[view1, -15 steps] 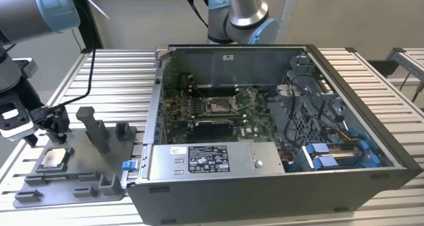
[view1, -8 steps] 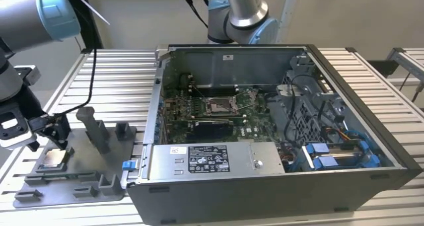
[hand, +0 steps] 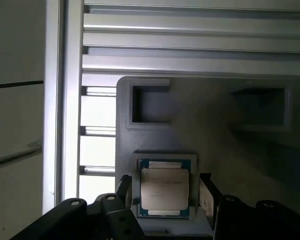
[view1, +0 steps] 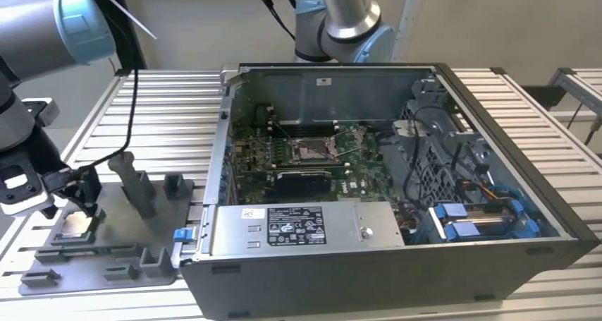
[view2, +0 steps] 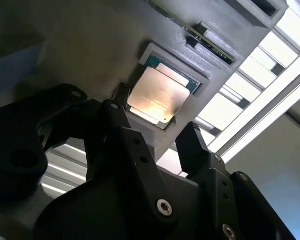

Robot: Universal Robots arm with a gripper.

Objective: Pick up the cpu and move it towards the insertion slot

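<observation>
in both wrist views gripper [hand: 165, 191] fingers [hand: 206, 189] spread astride cpu [hand: 164, 184]; exterior view adds insertion slot [view1: 311, 149].

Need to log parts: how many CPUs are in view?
1. The cpu lies in a recess of the grey tray, at the exterior view's left, flanked by the open gripper. The insertion slot in the computer case looks empty; parts of the case are hidden.
</observation>
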